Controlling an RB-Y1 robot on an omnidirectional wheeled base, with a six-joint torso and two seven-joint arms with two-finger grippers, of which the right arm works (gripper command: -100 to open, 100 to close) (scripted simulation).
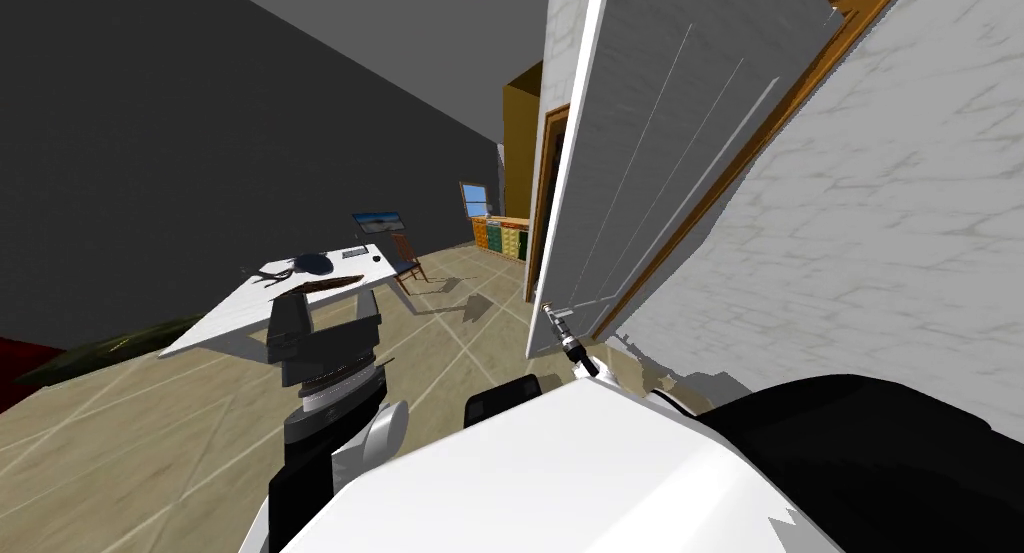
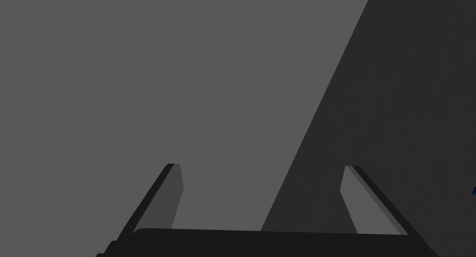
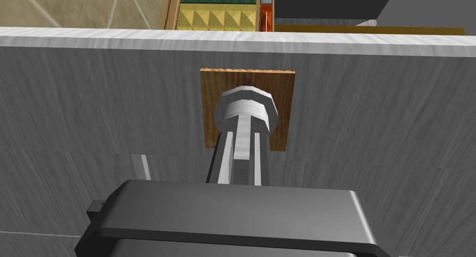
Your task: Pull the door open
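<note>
The pale grey panelled door (image 1: pixel 660 157) stands partly swung out of its brown wooden frame (image 1: pixel 760 137). Low on its free edge is a grey handle (image 1: pixel 553 315). My right gripper (image 1: pixel 562 329) is shut on it. In the right wrist view the two fingers (image 3: pixel 224 156) press the sides of the handle (image 3: pixel 245 108), which sits on a brown backplate (image 3: pixel 281 89) on the door's face (image 3: pixel 93 110). My left gripper (image 2: pixel 261 184) is open with nothing between its fingers. That arm (image 1: pixel 325 347) is held up at my left, away from the door.
A white table (image 1: pixel 250 312) with a monitor (image 1: pixel 378 220) stands to the left, with a wooden chair (image 1: pixel 408 259) behind it. A cabinet with coloured drawers (image 1: pixel 500 237) lies past the door's edge. A white marbled wall (image 1: pixel 880 257) runs along the right. Tan floor (image 1: pixel 150 447) spreads out on the left.
</note>
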